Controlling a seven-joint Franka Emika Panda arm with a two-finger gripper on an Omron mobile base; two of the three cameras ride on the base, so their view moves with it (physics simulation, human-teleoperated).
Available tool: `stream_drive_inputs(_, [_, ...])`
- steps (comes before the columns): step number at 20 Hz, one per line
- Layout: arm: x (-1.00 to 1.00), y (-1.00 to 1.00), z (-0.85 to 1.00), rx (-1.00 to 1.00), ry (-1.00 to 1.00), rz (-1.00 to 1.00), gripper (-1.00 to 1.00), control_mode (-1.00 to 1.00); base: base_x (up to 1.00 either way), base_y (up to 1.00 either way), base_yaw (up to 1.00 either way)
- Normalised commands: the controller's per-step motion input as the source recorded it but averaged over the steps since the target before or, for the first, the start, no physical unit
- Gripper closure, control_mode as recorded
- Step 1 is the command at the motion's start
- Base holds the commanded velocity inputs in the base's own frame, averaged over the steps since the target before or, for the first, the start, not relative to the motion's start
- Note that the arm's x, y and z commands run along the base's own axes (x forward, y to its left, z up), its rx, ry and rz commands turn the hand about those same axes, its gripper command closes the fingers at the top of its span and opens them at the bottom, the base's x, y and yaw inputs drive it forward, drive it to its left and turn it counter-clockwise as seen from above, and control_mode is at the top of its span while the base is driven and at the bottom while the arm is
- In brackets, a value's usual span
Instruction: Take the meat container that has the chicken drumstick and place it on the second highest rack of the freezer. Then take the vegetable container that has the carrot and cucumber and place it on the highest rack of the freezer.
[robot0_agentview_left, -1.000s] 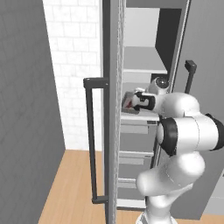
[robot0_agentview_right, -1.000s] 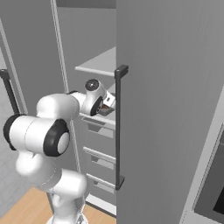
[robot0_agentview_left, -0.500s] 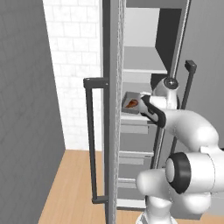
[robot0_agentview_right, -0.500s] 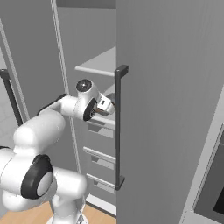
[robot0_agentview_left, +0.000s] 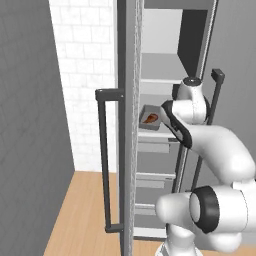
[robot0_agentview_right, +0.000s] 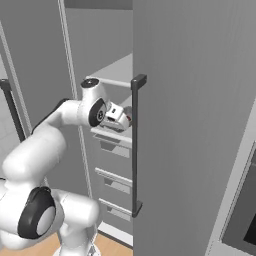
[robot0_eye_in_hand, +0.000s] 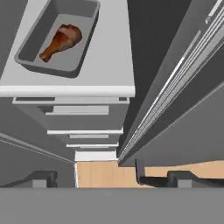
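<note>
Now my gripper (robot0_eye_in_hand: 107, 178) is spread wide and carries nothing, poised just off the front edge of the second highest rack (robot0_eye_in_hand: 105, 65). The meat container (robot0_eye_in_hand: 59, 37) sits flat on that rack toward its front left corner as my hand camera frames it, the chicken drumstick (robot0_eye_in_hand: 61, 41) lying inside, so I judge the first placement done. With the freezer (robot0_agentview_left: 165, 65) open, the highest rack (robot0_agentview_left: 160, 80) waits for the vegetable container, which I judge comes next.
</note>
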Motion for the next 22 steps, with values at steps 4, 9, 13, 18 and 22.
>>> stream_drive_inputs(4, [-0.64,-0.18,0.06,0.00,0.07,0.02,-1.00,-1.00,0.00,0.00,0.00])
stream_drive_inputs(9, [-0.77,-0.02,-0.03,0.02,0.00,0.10,-1.00,-1.00,0.00,0.00,0.00])
stream_drive_inputs(13, [-0.87,0.00,-0.12,0.00,-0.01,0.21,-1.00,-1.00,0.00,0.00,0.00])
stream_drive_inputs(18, [-0.68,0.00,-0.14,0.00,0.00,0.21,-1.00,-1.00,0.00,0.00,0.00])
stream_drive_inputs(22, [-0.49,0.02,-0.07,0.00,0.00,0.17,-1.00,-1.00,0.00,0.00,0.00])
